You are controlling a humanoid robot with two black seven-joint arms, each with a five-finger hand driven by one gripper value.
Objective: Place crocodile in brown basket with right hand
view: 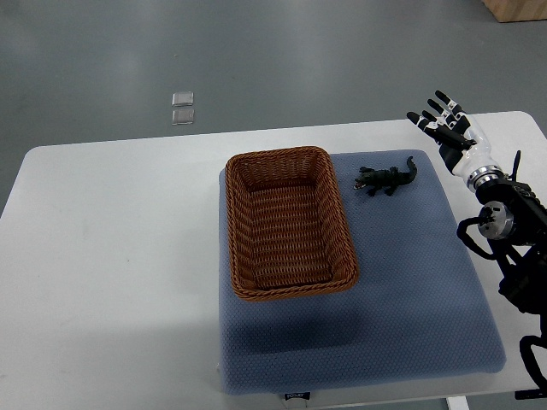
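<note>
A small dark green toy crocodile (386, 179) lies on the blue mat (410, 282), just right of the brown wicker basket (243, 256). The basket is rectangular and holds nothing. My right hand (442, 125) hovers at the table's far right, beyond and to the right of the crocodile, its fingers spread and holding nothing. A clear gap separates the hand from the toy. The left arm does not show.
The mat lies on a white table (111, 256) whose left half is bare. Two small clear squares (182, 108) lie on the grey floor behind the table. A wooden box corner (517, 8) shows at the top right.
</note>
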